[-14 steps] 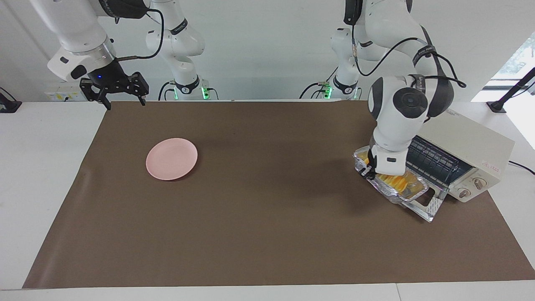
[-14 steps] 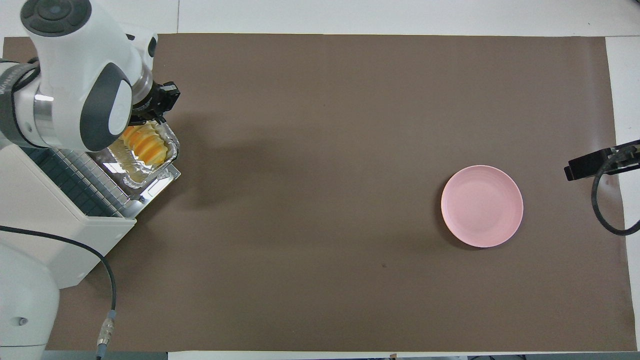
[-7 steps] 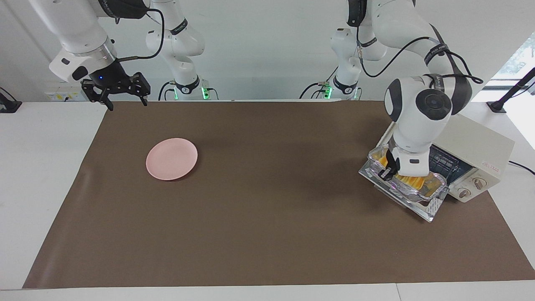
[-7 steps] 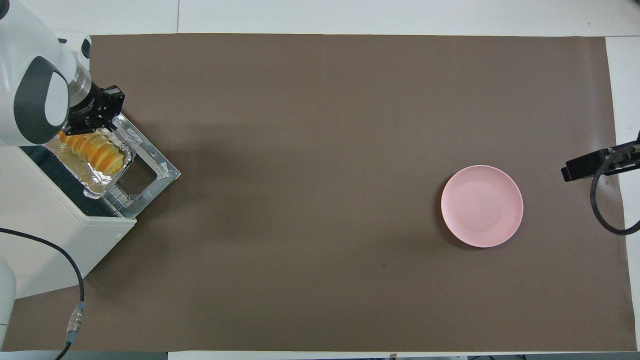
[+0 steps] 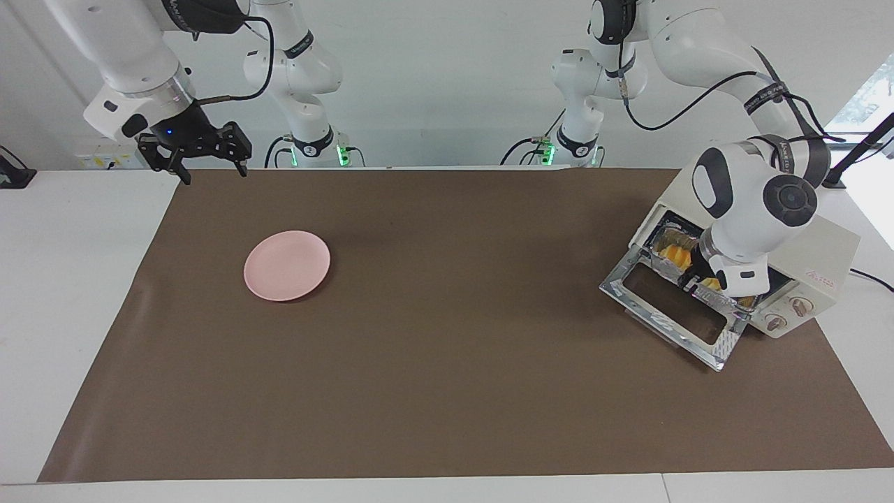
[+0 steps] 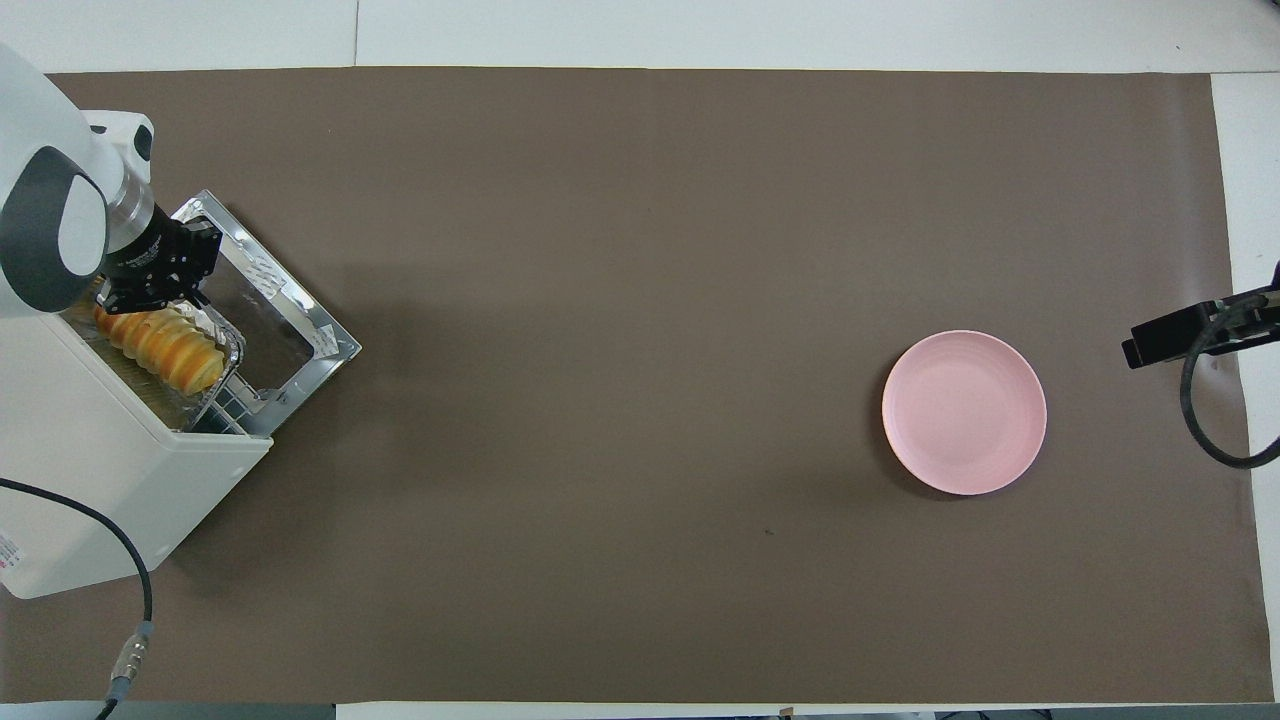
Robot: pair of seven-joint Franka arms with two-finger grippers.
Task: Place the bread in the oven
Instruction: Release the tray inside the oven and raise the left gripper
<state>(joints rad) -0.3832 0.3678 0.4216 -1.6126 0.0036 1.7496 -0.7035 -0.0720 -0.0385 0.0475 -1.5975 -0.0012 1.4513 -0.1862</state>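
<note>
**Trainee:** Since a second ago, what moved?

**Operator:** I slid the foil tray (image 6: 215,352) with the bread (image 6: 160,340) off the door (image 5: 674,307) into the oven (image 5: 814,262); left gripper (image 6: 150,285) clamped on its rim (right gripper (image 5: 202,150) waits, spread). Release comes next.

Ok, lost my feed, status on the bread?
Left gripper shut on foil tray, bread partway inside oven. Right gripper open, waiting. Nothing blocking.

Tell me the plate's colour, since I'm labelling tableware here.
The plate is plain pale pink, with no pattern; the overhead view shows it best.
</note>
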